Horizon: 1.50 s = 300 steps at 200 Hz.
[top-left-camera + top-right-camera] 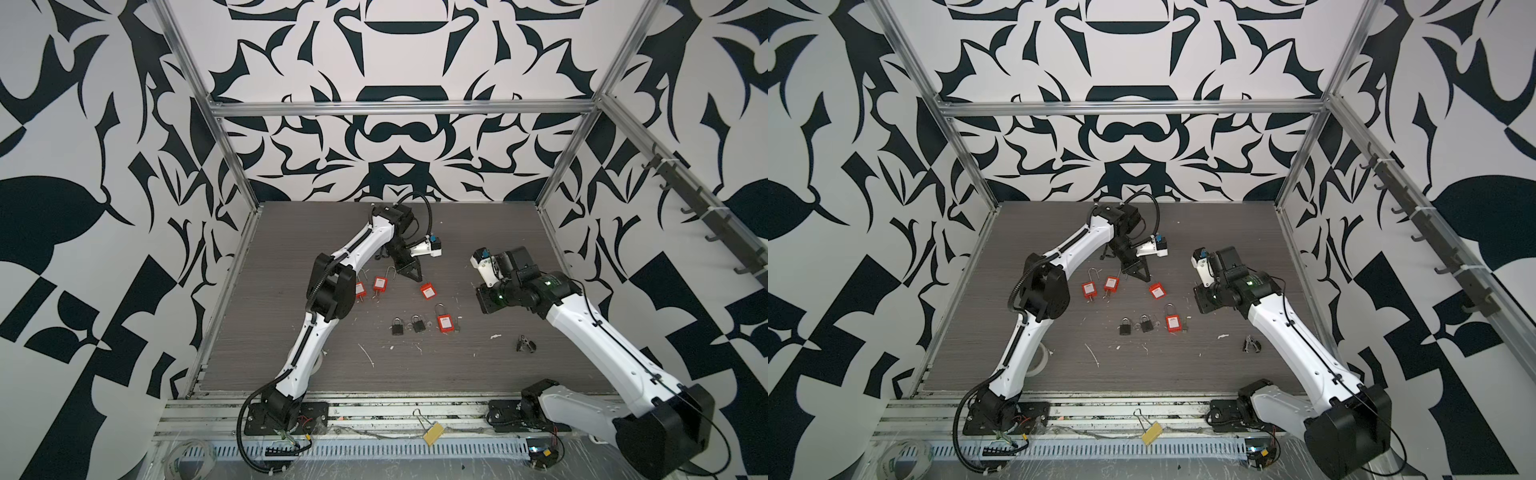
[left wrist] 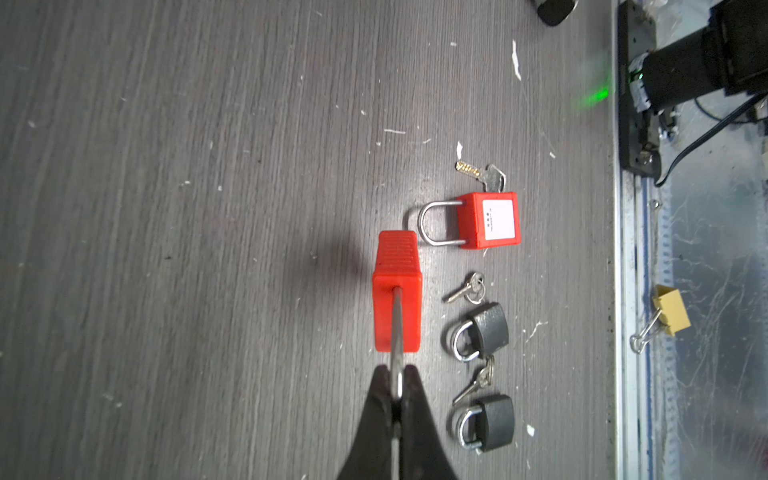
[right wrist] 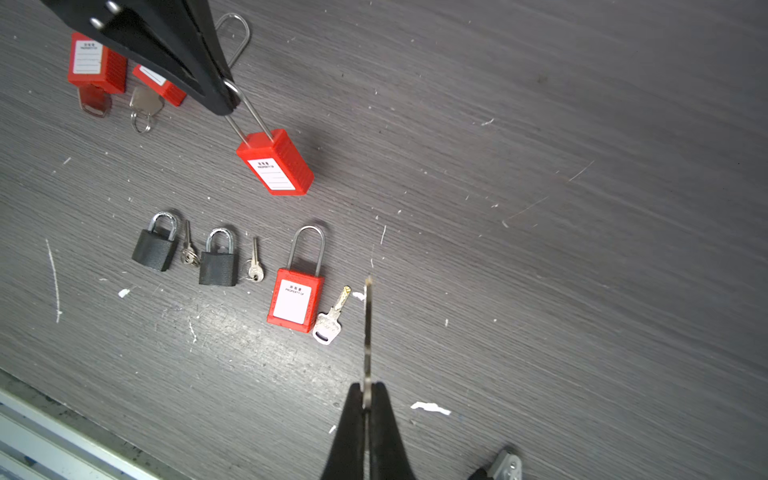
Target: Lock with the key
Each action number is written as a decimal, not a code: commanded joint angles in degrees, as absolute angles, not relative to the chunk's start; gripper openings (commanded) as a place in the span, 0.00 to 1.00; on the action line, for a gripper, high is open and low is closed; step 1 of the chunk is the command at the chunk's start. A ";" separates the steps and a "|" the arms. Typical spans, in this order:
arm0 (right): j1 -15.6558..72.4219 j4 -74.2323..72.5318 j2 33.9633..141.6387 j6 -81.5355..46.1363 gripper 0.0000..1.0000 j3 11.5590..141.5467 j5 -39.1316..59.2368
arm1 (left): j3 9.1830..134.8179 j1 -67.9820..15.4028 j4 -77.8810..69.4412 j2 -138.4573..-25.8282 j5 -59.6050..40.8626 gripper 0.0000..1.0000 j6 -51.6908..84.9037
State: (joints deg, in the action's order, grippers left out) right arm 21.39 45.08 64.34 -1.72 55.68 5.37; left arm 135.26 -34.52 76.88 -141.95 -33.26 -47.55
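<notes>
Clearly the left claw (image 2: 397, 374) is clenched on the metal loop of a red padlock (image 2: 397, 291), pinching only the top of that loop so the body dangles below it. In a top view the padlock (image 1: 427, 291) sits just right of centre frame, under the claw's tip; whether its lower corner touches the table (image 1: 291, 353) I cannot tell. The right claw (image 3: 366, 388) is closed on a key (image 3: 367, 328), held edge-on with the blade pointing forward, well apart from the padlock.

The main risk, as I judge it, is that the padlock can swing. Gripped by a thin round loop, the body may pivot or twist away as soon as the key pushes on it, and the blade would skate off the plastic. The keyhole is not visible in any view, so lining up is guesswork for now. It likely faces away from the claw, so one arm must tilt.

A second risk is the key itself. The pinch on its head is narrow, so a slightly crooked push could turn it between the pads or knock it loose.

Just below centre in a top view lie a second red padlock (image 1: 444, 322) with a loose key (image 3: 330, 320) beside it, and two black padlocks (image 1: 397, 327). A low sweep by either arm could scatter them.
</notes>
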 commanded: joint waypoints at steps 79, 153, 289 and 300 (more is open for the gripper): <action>29.46 36.98 65.57 -12.04 0.00 51.57 5.63 | 127.22 -32.97 84.68 -138.45 -28.90 0.00 -56.28; 34.67 31.75 67.38 -17.69 0.00 48.75 5.08 | 126.39 -33.90 82.05 -139.44 -25.77 0.01 -56.67; 36.32 26.08 67.45 -22.64 0.00 45.28 4.66 | 128.65 -36.56 68.35 -141.43 -17.79 0.37 -50.93; 36.30 26.47 67.81 -22.61 0.00 45.77 4.49 | 129.90 -36.58 67.14 -141.24 -17.67 0.44 -49.44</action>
State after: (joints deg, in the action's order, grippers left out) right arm 35.90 27.94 67.57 -21.96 44.82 5.48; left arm 127.50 -36.62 69.80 -141.08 -18.13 -51.64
